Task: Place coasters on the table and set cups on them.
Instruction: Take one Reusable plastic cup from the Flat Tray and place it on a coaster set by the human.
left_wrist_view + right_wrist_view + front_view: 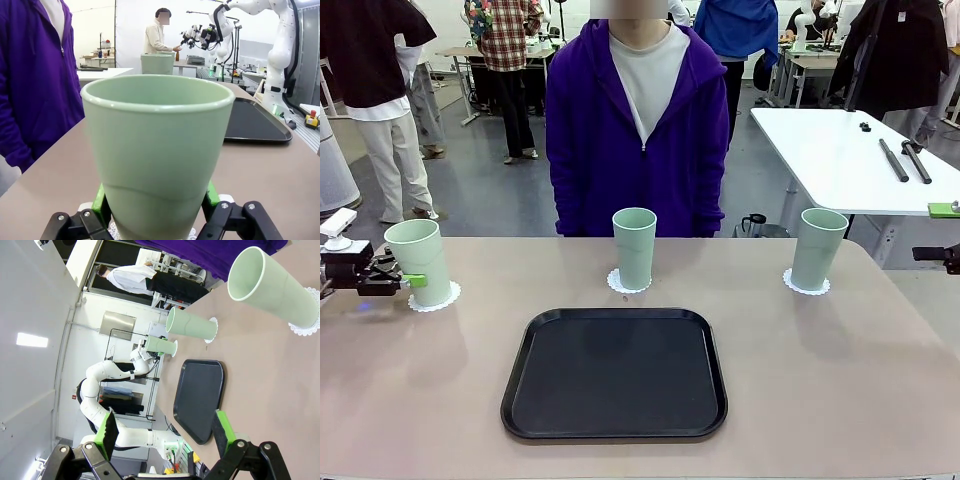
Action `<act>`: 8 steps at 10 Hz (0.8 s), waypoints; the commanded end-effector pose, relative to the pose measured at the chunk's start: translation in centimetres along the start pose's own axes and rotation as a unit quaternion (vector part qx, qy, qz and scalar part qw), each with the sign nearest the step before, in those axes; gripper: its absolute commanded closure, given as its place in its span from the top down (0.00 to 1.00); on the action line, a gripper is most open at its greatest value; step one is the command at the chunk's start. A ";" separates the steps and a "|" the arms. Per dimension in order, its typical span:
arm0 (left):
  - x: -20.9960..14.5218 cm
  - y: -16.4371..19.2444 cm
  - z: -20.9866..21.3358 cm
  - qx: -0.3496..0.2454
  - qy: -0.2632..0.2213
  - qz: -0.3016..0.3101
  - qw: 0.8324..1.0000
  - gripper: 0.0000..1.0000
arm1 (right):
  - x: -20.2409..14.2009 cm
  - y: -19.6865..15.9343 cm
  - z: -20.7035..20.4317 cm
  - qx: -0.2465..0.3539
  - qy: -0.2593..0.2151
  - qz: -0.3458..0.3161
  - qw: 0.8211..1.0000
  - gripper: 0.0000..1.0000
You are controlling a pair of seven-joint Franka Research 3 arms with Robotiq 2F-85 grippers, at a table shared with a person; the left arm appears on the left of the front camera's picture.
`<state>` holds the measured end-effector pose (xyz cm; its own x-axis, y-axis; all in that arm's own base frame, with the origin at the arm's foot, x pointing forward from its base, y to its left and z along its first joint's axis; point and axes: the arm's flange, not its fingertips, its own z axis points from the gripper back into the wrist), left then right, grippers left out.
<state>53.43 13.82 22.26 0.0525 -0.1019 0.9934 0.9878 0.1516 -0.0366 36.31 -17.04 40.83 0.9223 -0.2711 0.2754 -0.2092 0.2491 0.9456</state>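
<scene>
Near table [880,330] edge, left gripper [412,281] around cup [419,260]

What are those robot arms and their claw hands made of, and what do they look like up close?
Each arm is glossy white, built of rounded, tube-like segments with dark seams at the joints. The left gripper and the right gripper look alike: a black body of angular linkage bars with silver screws, ending in two fingers faced with bright green pads.
</scene>
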 end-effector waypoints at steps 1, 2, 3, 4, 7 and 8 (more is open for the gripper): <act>0.0 0.4 -0.1 -0.017 0.004 0.011 1.000 0.86 | 0.0 0.0 -0.1 0.000 -0.005 0.001 1.000 1.00; -0.2 0.4 -0.1 -0.017 0.005 0.012 1.000 0.86 | 0.0 0.0 -0.1 0.000 -0.005 0.001 1.000 1.00; -0.3 0.5 -0.1 -0.017 0.006 0.015 1.000 0.86 | 0.0 0.0 -0.1 0.000 -0.005 0.001 1.000 1.00; -0.3 0.5 -0.2 -0.018 0.009 0.018 1.000 0.91 | 0.0 0.0 -0.1 0.000 -0.005 0.001 1.000 1.00; -0.3 0.5 0.0 -0.019 0.015 0.020 1.000 1.00 | 0.0 0.0 -0.1 0.000 -0.005 0.001 1.000 1.00; -0.3 0.5 0.0 -0.020 0.017 0.019 0.999 1.00 | 0.0 0.0 -0.1 0.000 -0.005 0.001 1.000 1.00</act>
<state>53.36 13.75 21.66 0.0795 -0.1080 0.9910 0.9885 0.1368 -0.0644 36.31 -17.04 40.83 0.9223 -0.2711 0.2754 -0.2092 0.2491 0.9456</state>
